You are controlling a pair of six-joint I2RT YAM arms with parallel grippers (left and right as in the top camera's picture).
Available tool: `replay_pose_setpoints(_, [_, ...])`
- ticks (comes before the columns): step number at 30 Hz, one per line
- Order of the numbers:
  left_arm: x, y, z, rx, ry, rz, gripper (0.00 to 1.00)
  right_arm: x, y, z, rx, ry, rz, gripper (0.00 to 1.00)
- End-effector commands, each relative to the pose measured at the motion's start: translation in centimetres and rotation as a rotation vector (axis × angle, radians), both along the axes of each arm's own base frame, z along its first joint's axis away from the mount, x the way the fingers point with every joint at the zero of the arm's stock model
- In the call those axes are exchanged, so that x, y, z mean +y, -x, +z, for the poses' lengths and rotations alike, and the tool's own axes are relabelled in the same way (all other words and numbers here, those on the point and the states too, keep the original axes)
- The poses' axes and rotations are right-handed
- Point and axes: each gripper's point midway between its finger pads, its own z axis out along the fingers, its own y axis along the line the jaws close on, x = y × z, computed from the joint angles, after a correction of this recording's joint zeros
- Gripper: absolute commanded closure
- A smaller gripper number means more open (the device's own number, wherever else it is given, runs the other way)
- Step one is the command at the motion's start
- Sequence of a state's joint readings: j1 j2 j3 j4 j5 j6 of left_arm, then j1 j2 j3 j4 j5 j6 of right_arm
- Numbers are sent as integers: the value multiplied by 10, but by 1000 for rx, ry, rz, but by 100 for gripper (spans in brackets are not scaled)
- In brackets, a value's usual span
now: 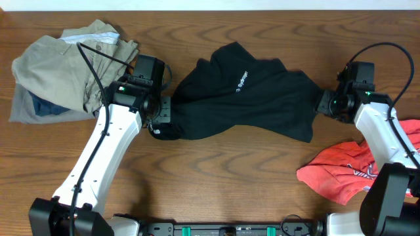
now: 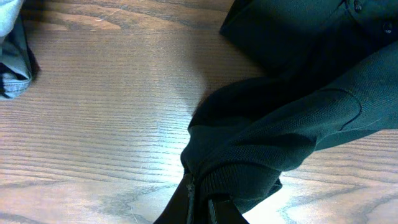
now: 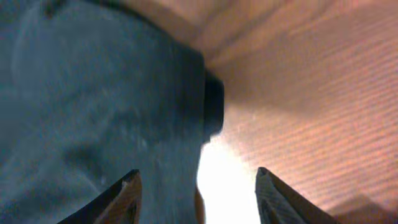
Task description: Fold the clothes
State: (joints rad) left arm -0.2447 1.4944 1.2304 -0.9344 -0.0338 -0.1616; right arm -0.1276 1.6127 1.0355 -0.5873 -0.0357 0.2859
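The black collared shirt (image 1: 249, 98) lies crumpled across the middle of the wooden table, white logo facing up. My left gripper (image 1: 161, 123) is shut on the ribbed cuff at the shirt's left end; in the left wrist view the jaws (image 2: 202, 208) pinch the cuff (image 2: 249, 177) well above the wood. My right gripper (image 1: 323, 102) is at the shirt's right edge. In the right wrist view its fingers (image 3: 197, 174) are spread open, with the shirt's edge (image 3: 93, 106) lying between them, not clamped.
A pile of khaki garments (image 1: 59, 59) with a blue one (image 1: 46, 108) under it sits at the back left; its edge shows in the left wrist view (image 2: 12, 62). A red printed tee (image 1: 341, 172) lies at the front right, under my right arm.
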Motion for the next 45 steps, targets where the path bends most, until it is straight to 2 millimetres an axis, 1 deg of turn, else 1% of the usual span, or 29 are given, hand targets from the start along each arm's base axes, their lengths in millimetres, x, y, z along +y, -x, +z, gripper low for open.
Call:
replay_pose_setpoints(1, [7, 0, -3, 5, -27, 28, 94, -10, -1, -4, 4, 30, -84, 45])
replay_pose_setpoints(4, [7, 0, -3, 5, -27, 28, 94, -9, -5, -14, 7, 11, -114, 46])
replay_pose_setpoints(6, [7, 0, -3, 5, -27, 28, 94, -5, -9, -23, 16, -14, -103, 46])
replay_pose_setpoints(11, [7, 0, -3, 5, -27, 28, 94, 5, -9, -45, 60, -72, -82, 47])
replay_pose_setpoints(16, [6, 0, -3, 5, -26, 27, 94, 9, -4, -54, 97, -94, -76, 50])
replay_pose_setpoints(18, [6, 0, -3, 5, -26, 27, 94, 11, 0, -55, 110, -102, -74, 55])
replay_pose_setpoints(22, [6, 0, -3, 5, -26, 27, 94, 19, 1, -54, 116, -146, -58, 79])
replay_pose_setpoints(25, [7, 0, -3, 5, -27, 28, 94, 20, 1, -54, 116, -151, -56, 85])
replay_pose_setpoints(27, [7, 0, -3, 5, -27, 28, 94, 20, 1, -54, 115, -151, -56, 97])
replay_pose_setpoints(28, [7, 0, -3, 5, -27, 27, 94, 20, 1, -54, 115, -151, -56, 99])
replay_pose_setpoints(33, [7, -1, -3, 1, -33, 16, 94, 21, -3, -51, 97, -149, -25, 99])
replay_pose_setpoints(35, [11, -3, -1, -10, -57, 24, 94, 24, -7, -43, 79, -158, 8, 99])
replay_pose_setpoints(37, [16, -7, 7, -36, -84, 32, 94, 26, -14, -28, 54, -157, 50, 99])
replay_pose_setpoints(39, [18, -16, 23, -90, -104, 12, 94, 25, -22, 0, 22, -140, 83, 99])
replay_pose_setpoints(41, [18, -25, 43, -152, -108, -6, 94, 23, -33, 36, -29, -115, 122, 99])
replay_pose_setpoints(42, [19, -32, 57, -198, -112, 2, 94, 22, -40, 62, -69, -99, 141, 99])
replay_pose_setpoints(44, [20, -41, 80, -263, -105, 11, 94, 16, -48, 105, -138, -75, 149, 99])
replay_pose_setpoints(45, [20, -46, 93, -297, -97, 20, 94, 11, -50, 129, -178, -62, 139, 99])
